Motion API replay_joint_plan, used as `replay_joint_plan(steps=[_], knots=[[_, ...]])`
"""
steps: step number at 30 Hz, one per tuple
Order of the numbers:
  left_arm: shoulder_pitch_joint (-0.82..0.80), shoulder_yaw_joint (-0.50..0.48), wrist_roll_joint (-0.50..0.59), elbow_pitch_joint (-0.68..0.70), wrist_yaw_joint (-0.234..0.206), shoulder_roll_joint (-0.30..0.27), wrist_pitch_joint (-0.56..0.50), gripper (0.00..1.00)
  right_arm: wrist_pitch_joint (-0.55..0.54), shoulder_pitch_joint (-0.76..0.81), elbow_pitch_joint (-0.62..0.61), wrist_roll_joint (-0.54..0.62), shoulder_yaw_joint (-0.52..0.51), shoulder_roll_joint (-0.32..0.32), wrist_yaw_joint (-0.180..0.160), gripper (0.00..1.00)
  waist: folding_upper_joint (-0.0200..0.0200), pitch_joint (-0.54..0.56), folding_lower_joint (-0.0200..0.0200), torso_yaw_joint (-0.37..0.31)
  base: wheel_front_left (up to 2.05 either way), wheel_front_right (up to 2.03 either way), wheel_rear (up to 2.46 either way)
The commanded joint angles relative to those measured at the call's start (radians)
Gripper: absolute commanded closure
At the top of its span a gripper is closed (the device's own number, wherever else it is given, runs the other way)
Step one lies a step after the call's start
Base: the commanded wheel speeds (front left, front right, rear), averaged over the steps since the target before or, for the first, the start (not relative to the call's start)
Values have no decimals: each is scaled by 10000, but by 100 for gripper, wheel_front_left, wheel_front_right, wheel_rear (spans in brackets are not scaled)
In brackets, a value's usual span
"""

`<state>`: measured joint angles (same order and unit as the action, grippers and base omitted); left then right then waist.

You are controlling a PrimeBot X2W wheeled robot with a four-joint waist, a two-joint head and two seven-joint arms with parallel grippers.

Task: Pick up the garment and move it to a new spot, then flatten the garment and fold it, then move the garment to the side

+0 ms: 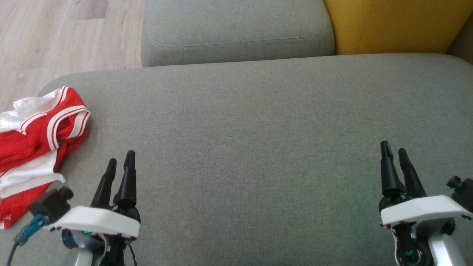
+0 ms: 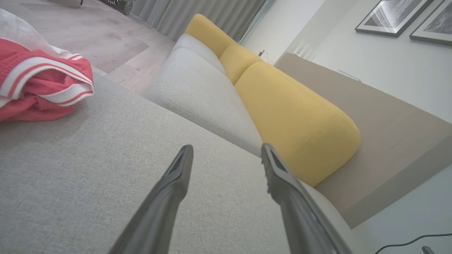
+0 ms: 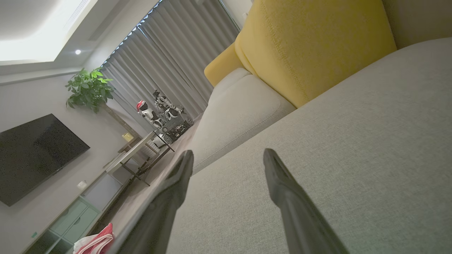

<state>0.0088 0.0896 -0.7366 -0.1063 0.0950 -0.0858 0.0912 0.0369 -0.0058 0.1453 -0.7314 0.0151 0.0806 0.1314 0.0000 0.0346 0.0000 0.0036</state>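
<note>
1. My left gripper [image 1: 121, 156]: lower left of the head view. Fingers spread wide with nothing between them, over the seat [image 1: 240, 129]. The tips do not touch the fabric.
2. My right gripper [image 1: 393, 147]: lower right of the head view. Fingers spread as wide, empty, over the same seat.
3. Garment [image 1: 40, 140]: red mesh with white panels and white-striped trim, crumpled in a heap at the seat's left end. It is near my left gripper, on its outer side and apart from it, and well apart from my right gripper. The left wrist view has it at upper left. The right wrist view catches a red-and-white scrap at the bottom edge.
4. Seat: grey woven fabric, broad, under both grippers.
5. Second seat [image 1: 236, 29]: grey with a stitched seam, set against the far side of the first.
6. Cushion [image 1: 395, 22]: yellow, far right, just beside the second seat.
7. Floor [image 1: 55, 37]: pale wood boards, beyond the seats at upper left.
8. Room, from the wrist views: grey curtain [image 3: 176, 60], green plant [image 3: 90, 88], dark TV [image 3: 35, 155], framed pictures [image 2: 392, 14] on a white wall.
</note>
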Motion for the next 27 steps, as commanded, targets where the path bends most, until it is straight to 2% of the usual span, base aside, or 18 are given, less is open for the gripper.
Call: replay_joint_plan(steps=[1,27], knots=[[-299,-99,339,420,-79,-190,119,0,129,-156,-429,332,173,243,-4,0,0,11,0,3,0,0,0],[78,253,3506,308,-709,-325,880,0,391,-50,-111,3884,359,196,-6,0,0,171,0,25,0,0,0]])
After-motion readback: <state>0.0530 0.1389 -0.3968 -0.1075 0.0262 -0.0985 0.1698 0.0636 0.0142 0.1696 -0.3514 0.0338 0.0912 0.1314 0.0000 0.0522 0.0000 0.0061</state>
